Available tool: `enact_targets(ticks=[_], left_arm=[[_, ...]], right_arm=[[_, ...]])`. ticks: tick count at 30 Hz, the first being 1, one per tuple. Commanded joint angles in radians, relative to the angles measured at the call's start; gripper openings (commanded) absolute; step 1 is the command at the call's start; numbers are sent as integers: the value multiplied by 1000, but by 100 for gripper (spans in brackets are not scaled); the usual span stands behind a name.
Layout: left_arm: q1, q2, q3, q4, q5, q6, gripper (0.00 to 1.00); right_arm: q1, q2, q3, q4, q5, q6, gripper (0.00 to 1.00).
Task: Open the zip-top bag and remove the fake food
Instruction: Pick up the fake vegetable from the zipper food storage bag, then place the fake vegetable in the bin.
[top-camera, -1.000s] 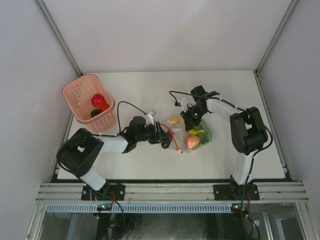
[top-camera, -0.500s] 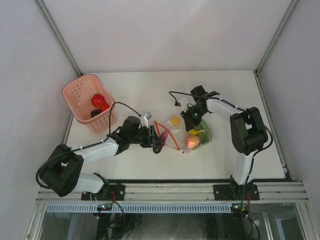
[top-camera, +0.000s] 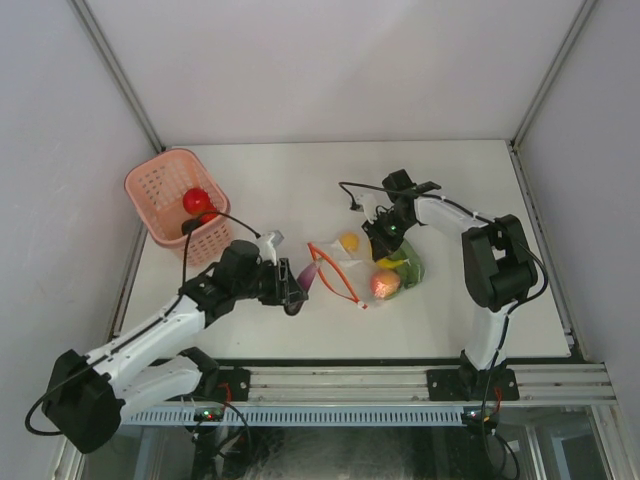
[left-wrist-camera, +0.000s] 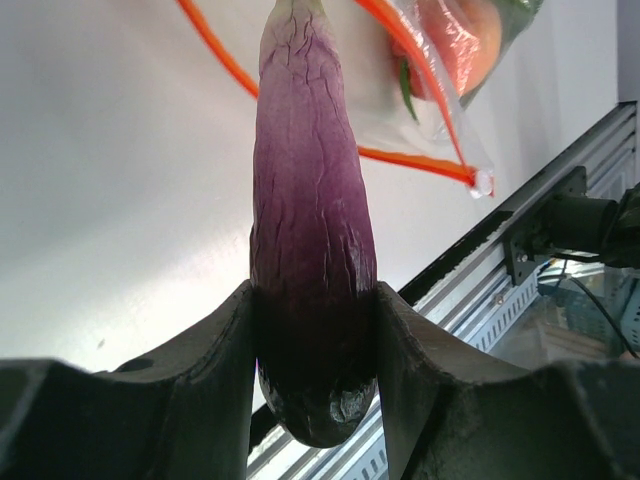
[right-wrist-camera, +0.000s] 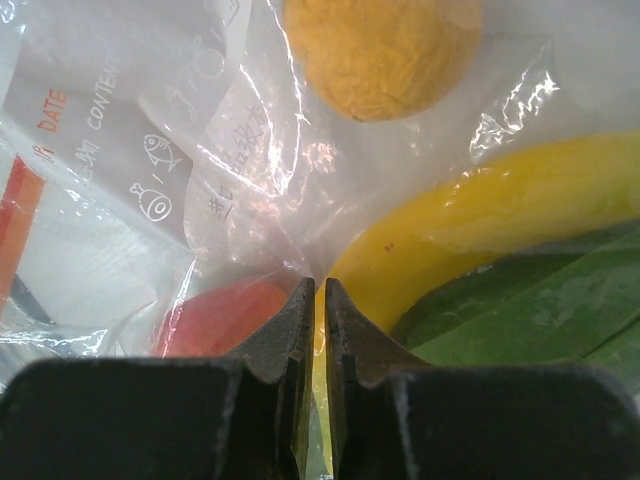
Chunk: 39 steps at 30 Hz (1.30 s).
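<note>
My left gripper (top-camera: 295, 285) (left-wrist-camera: 315, 295) is shut on a purple eggplant (left-wrist-camera: 310, 200) (top-camera: 308, 272), held clear of the table just left of the zip-top bag (top-camera: 345, 262) (left-wrist-camera: 430, 90). The bag's red-orange zipper strip (top-camera: 335, 265) gapes open toward the eggplant. At the bag's far side, my right gripper (top-camera: 385, 235) (right-wrist-camera: 313, 285) is shut, pinching the clear plastic (right-wrist-camera: 230, 120). Inside the bag lie an orange ball (right-wrist-camera: 380, 40) (top-camera: 349, 241), a yellow banana (right-wrist-camera: 500, 210), a green leaf (right-wrist-camera: 540, 320) and a red-orange fruit (top-camera: 385, 284) (right-wrist-camera: 225, 315).
A pink perforated basket (top-camera: 160, 190) stands at the back left with a red piece (top-camera: 196, 200) and a dark piece inside. A black cable (top-camera: 350, 195) trails from the right arm over the table. The frame rail (left-wrist-camera: 500, 300) runs along the near edge.
The left arm has drawn back to the left, pulling the eggplant out of the bag's mouth. The right gripper has stayed put on the bag.
</note>
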<state>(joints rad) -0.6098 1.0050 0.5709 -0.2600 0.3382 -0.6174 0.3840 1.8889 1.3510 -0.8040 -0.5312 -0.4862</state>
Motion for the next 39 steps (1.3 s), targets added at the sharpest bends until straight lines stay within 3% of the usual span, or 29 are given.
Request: enact_targets(ticks=[1,13,22,28,33,39], left_arm=[[4,-77,22,-170,-85,43,0],[15,-191,179,-419,-235,105,0],[118,-187,285,-411,-264,150,0],[267,-175,358,-331,-218,141,0],[439,-142,378,-244,-80,91,0],[662,-109,376,-58,91,-103,0]], right_arm=[[-6,-56,35,13,-3,-5,7],[-7,-54,35,13,1,-6,7],[-7,-56,34,13,0,-6,7],[-6,-56,35,12,-4,-6,7],[-6,-59,34,11,-6,-6,7],[-3,-60,35,11,-9,-6,7]])
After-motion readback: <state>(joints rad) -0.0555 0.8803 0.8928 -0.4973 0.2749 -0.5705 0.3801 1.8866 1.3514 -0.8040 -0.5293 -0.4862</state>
